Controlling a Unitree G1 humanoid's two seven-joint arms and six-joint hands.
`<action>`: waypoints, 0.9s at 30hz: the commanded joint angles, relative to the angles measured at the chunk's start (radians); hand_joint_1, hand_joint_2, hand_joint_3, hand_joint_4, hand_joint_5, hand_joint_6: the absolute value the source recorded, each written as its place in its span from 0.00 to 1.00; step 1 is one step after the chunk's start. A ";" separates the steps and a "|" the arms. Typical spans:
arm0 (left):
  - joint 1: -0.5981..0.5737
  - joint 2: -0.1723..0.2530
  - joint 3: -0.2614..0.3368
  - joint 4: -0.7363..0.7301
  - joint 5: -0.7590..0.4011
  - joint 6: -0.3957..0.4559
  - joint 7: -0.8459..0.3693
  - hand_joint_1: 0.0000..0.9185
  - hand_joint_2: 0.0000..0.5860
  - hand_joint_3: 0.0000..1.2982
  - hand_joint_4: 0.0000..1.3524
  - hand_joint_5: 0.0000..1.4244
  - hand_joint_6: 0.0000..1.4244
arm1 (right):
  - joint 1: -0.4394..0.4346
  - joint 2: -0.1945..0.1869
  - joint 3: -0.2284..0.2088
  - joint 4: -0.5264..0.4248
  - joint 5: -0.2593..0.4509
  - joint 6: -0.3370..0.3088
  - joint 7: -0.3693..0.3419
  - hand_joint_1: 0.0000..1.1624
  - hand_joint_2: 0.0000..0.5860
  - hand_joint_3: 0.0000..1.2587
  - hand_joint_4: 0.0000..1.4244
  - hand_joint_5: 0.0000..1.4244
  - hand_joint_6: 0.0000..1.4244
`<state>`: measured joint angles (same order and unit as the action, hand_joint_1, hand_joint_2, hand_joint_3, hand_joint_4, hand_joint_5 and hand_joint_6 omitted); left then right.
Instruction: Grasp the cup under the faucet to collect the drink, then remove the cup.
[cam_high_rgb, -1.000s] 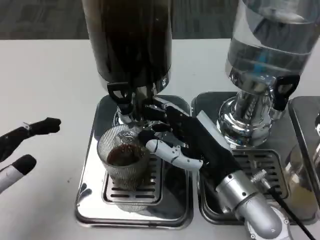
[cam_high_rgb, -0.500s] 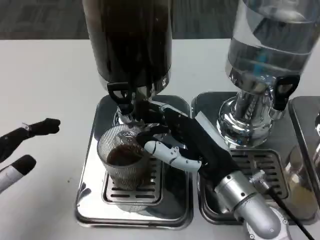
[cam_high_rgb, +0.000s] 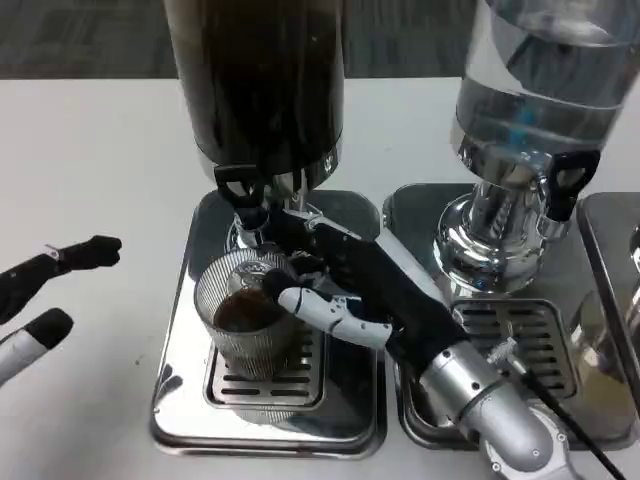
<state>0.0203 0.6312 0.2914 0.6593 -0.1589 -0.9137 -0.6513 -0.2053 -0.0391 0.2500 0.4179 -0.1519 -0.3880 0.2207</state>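
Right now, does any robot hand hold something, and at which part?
The right robot hand grips the ribbed glass cup at its right side, near the rim. The left robot hand holds nothing.

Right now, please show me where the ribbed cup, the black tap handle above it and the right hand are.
ribbed cup (cam_high_rgb: 240, 345): head view, on its ribbed front wall.
black tap handle (cam_high_rgb: 238, 184): head view, on the lever's top.
right hand (cam_high_rgb: 350, 285): head view, on the hand's dark back.

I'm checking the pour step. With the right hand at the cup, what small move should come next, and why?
Probably close the right hand onto the cup. Its fingers reach the cup's right side by the rim, but a firm grip isn't clear. The cup already holds dark drink under the faucet, so securing it comes before lifting it away.
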 joint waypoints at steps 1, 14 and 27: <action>-0.011 0.018 -0.011 0.010 0.003 -0.002 0.001 0.00 0.06 0.20 0.17 0.12 0.08 | -0.012 0.010 0.001 0.006 0.006 -0.019 -0.001 0.44 0.42 0.17 0.14 0.11 0.15; -0.018 0.023 -0.011 0.018 0.004 0.001 0.001 0.00 0.06 0.21 0.18 0.12 0.09 | -0.063 0.001 0.030 0.069 -0.001 -0.054 0.057 0.54 0.35 0.10 0.10 0.08 0.13; -0.021 0.034 -0.017 0.032 0.000 0.004 -0.003 0.00 0.09 0.26 0.21 0.13 0.09 | -0.087 -0.005 0.056 0.099 -0.008 -0.044 0.106 0.56 0.33 0.00 0.01 0.00 0.08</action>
<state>0.0000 0.6504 0.2837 0.6847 -0.1589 -0.9135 -0.6514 -0.2753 -0.0415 0.2971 0.5076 -0.1543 -0.4259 0.3119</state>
